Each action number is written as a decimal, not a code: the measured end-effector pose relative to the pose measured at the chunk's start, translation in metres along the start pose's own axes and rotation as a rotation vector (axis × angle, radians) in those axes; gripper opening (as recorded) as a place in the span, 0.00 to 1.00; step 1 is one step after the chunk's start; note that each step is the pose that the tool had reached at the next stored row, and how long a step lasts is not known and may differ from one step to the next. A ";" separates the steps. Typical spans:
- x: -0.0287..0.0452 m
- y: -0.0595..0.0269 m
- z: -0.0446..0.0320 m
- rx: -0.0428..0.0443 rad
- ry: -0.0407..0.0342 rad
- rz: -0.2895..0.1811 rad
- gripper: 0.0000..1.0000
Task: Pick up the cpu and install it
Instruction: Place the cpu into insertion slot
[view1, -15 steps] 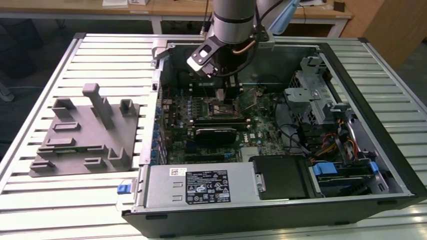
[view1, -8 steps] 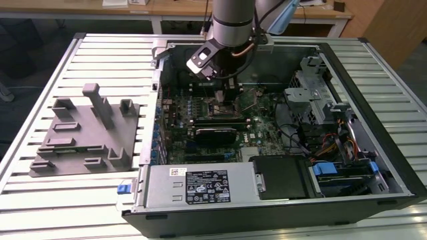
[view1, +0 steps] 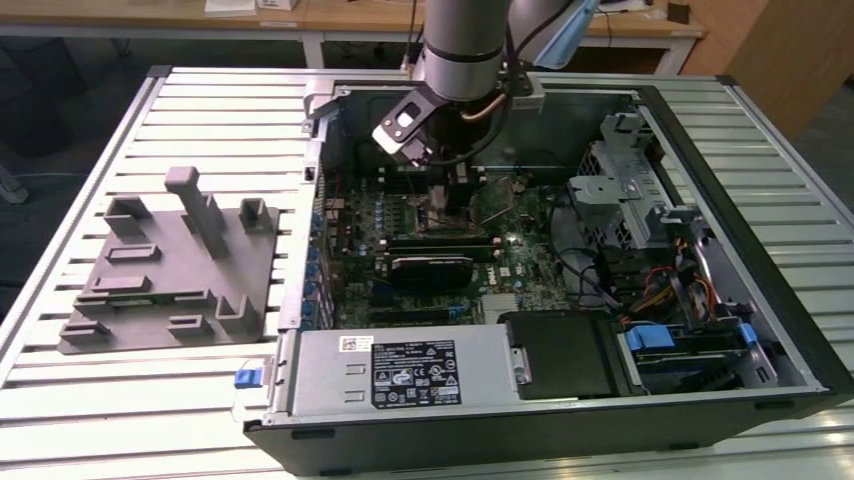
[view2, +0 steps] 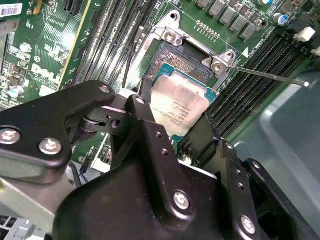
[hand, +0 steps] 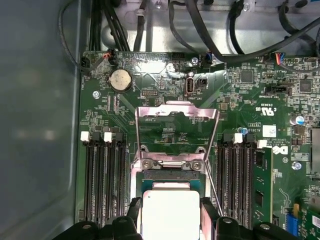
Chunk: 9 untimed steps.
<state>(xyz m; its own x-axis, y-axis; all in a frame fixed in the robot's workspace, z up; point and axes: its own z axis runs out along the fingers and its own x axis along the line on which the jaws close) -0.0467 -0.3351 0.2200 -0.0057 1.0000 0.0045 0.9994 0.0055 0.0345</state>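
- One grey fixture block (view1: 167, 270) is noted on the tabletop (view1: 80, 400), at the exterior view's left.
- One open computer case (view1: 747, 300) is noted to its right.
- Within it, the pincer (view2: 177, 103) is closed to chip width on one cpu (view2: 180, 107), which is gripped by opposite edges just over the one socket (view2: 172, 57).

cpu (hand: 171, 212) pinched between black gripper (hand: 171, 222) fingers (hand: 134, 216) at the socket (hand: 172, 176), possibly seated; load plate (hand: 177, 114) flipped open, RAM slots (hand: 105, 175) flanking, coin cell (hand: 119, 79) beyond.
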 end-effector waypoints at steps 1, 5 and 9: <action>0.0000 -0.0001 0.0011 0.0000 -0.0001 0.000 0.54; -0.0007 -0.0005 0.0048 0.0000 -0.0001 0.002 0.54; -0.0013 -0.0010 0.0094 0.0000 -0.0001 0.002 0.54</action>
<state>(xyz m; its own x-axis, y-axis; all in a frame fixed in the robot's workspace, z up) -0.0474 -0.3364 0.2105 -0.0035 1.0000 0.0044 0.9994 0.0034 0.0344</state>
